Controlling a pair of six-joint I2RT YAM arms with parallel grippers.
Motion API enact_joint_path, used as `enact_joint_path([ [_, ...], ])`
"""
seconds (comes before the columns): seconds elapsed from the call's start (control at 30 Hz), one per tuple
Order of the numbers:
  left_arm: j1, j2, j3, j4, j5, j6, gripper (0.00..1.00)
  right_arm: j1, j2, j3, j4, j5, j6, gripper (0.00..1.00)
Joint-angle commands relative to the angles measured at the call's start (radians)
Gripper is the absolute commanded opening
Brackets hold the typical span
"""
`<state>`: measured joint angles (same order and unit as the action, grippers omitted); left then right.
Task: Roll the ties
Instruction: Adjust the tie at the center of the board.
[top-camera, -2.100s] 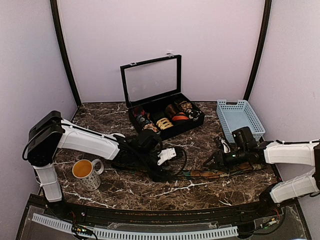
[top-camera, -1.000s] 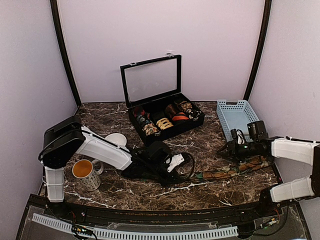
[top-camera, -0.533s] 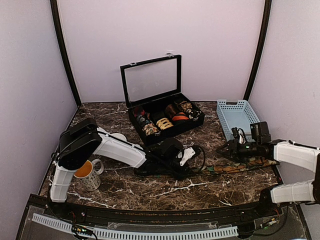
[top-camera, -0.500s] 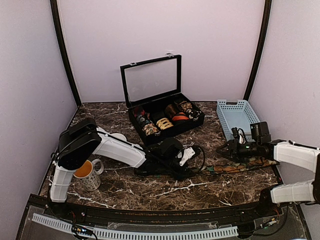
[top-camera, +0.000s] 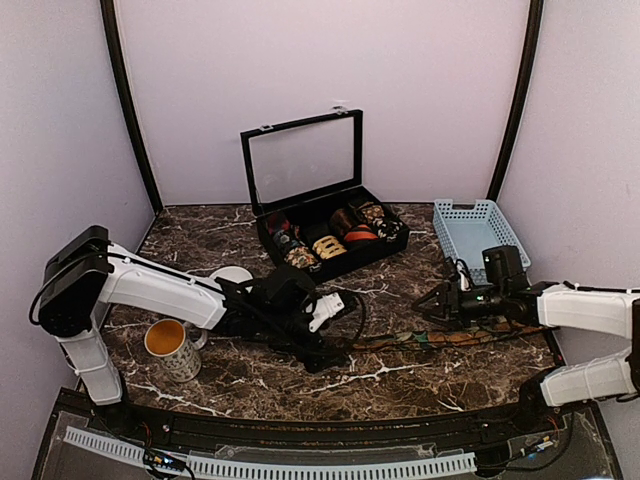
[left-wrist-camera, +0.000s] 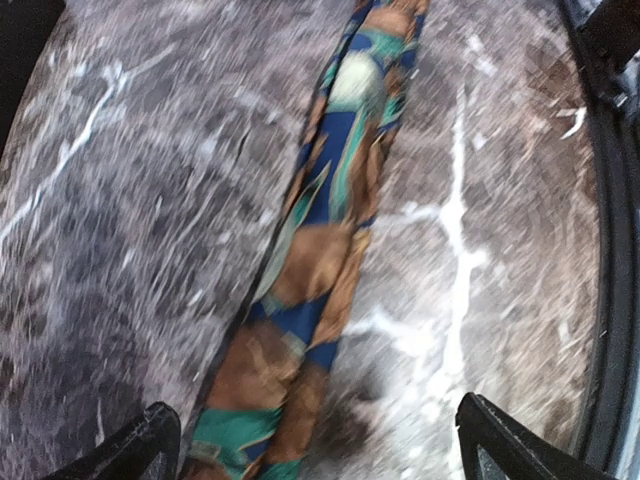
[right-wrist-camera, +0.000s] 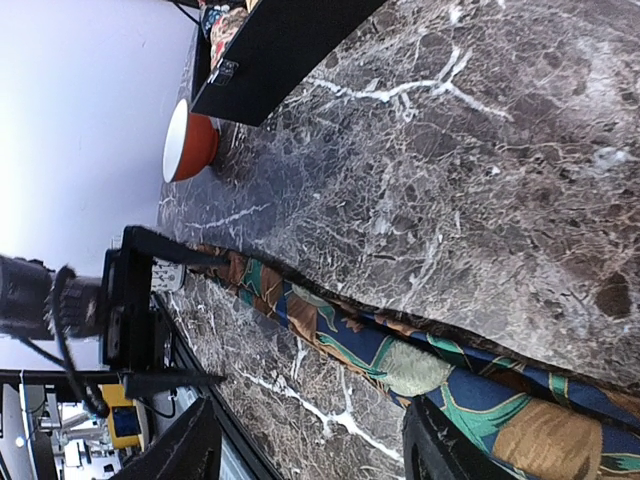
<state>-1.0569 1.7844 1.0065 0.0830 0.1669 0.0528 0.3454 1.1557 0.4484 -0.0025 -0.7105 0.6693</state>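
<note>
Dark brown marble table (top-camera: 400, 265), veined white, enclosed by plain pale walls (top-camera: 430, 90). One tie (left-wrist-camera: 318, 262) is out on the table, lying unrolled in a long narrow strip across the near right part. Its pattern shows brown, blue, teal and cream patches. Left gripper (left-wrist-camera: 315, 432) is low over the left end of the strip, jaws wide apart with one on either side of the fabric. The tie lies nearer one finger than the other, and contact cannot be confirmed. This wrist view is blurred. Right gripper (right-wrist-camera: 312, 412) sits low by the right portion of the tie, pointing along the table towards the left arm. Its jaws are apart and hold nothing, and the tie crosses just ahead of the fingertips. Black case (top-camera: 335, 258) stands at the back centre with its glass lid (top-camera: 305, 160) raised upright and several fabric coils (top-camera: 328, 247) in its compartments. Blue basket (top-camera: 478, 235) sits at the back right, apart from the case. Mug (top-camera: 172, 350) with a yellow-orange inside stands at the near left, beside the left arm. Small bowl (top-camera: 232, 273), orange outside and white inside, sits between the mug and the case, partly behind the left arm.
</note>
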Motion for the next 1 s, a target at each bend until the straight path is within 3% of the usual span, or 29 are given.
enact_joint_path([
  [0.0, 0.049, -0.023, -0.017, -0.131, 0.014, 0.064, 0.99, 0.027, 0.031, 0.025, 0.081, -0.018, 0.019, 0.63],
  [0.27, 0.057, 0.036, -0.036, -0.197, -0.056, 0.101, 0.98, 0.045, 0.046, 0.027, 0.104, -0.02, 0.029, 0.62],
  [0.47, 0.055, 0.015, -0.076, -0.111, -0.123, 0.09, 0.77, 0.044, 0.057, 0.019, 0.118, -0.02, 0.034, 0.62],
  [0.6, 0.055, 0.03, -0.074, -0.036, -0.23, 0.13, 0.53, 0.045, 0.058, 0.008, 0.14, -0.009, 0.055, 0.62],
  [0.77, 0.048, 0.053, -0.068, -0.025, -0.261, 0.217, 0.39, 0.047, 0.052, -0.008, 0.162, -0.003, 0.076, 0.62],
  [0.87, 0.034, 0.028, -0.089, -0.03, -0.231, 0.241, 0.42, 0.055, 0.05, -0.014, 0.19, 0.002, 0.094, 0.62],
  [0.9, 0.03, 0.016, -0.093, -0.034, -0.224, 0.239, 0.48, 0.06, 0.054, -0.015, 0.2, 0.005, 0.099, 0.62],
  [0.97, 0.021, -0.017, -0.092, -0.051, -0.235, 0.215, 0.73, 0.076, 0.068, -0.014, 0.23, 0.005, 0.109, 0.62],
])
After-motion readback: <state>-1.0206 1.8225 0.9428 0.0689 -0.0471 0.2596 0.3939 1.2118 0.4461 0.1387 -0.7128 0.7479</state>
